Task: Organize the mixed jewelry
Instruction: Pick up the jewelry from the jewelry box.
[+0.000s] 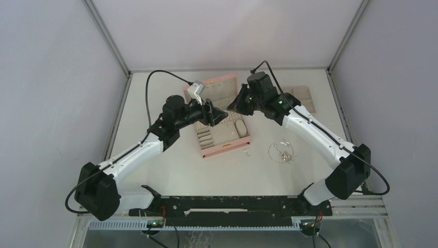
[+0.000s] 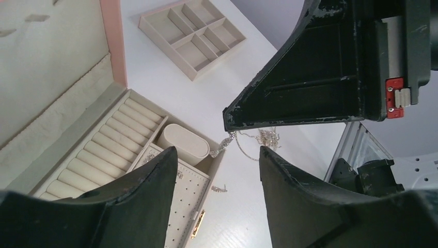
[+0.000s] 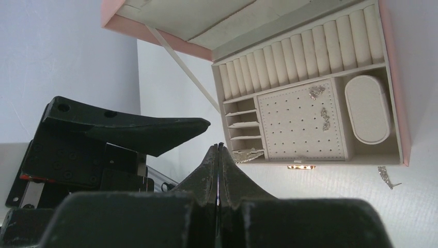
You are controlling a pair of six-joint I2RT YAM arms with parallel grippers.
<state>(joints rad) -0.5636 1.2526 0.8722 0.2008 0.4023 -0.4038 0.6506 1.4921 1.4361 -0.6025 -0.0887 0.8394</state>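
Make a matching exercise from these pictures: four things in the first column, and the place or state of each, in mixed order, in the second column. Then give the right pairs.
Column one
1. necklace
2. box
3. tray
4. studs

Column two
a. on the perforated panel inside the box
b. standing open
c. in a loop on the table, right of the box, nearer the arms
d. at the far right of the table, apart from the box

Pairs: 1-c, 2-b, 3-d, 4-a
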